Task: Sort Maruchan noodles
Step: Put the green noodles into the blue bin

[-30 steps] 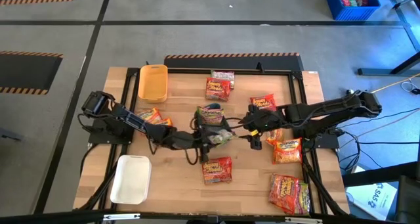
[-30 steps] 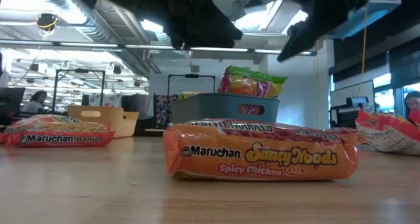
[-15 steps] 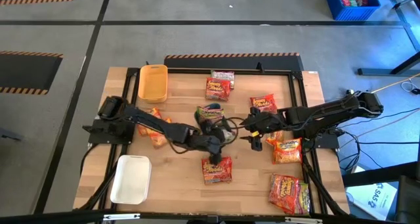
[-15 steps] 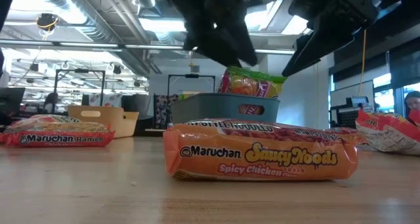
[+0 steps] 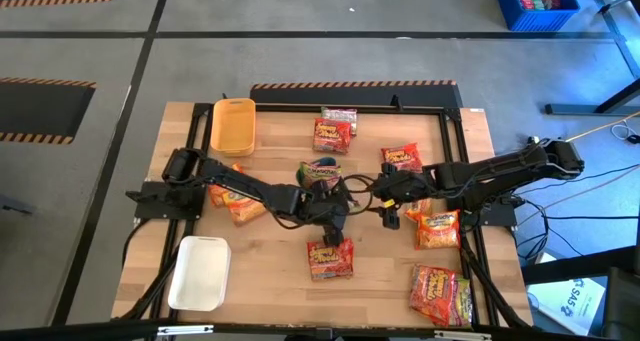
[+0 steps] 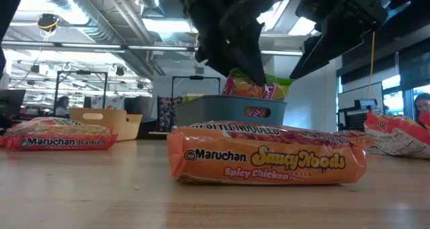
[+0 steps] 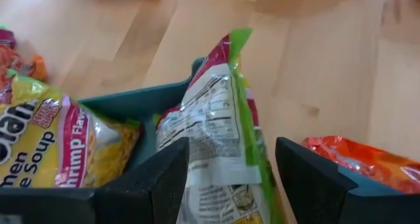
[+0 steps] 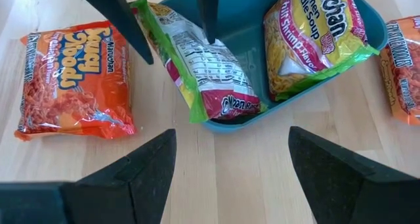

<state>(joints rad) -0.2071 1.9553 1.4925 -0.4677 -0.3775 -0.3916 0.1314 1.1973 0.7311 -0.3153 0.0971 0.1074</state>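
Left tool hangs over the blue-grey tray, fingers spread either side of the green-edged packet, not pinching it. That packet leans half in the tray, over its rim on the orange packet's side. A shrimp packet lies flat inside the tray. The orange Spicy Chicken packet sits on the surface just beside the tray. Right tool waits near the tray, spread and empty. Step looks like a pick-up of the green-edged packet. Next move likely: close the left fingers on the green-edged packet.
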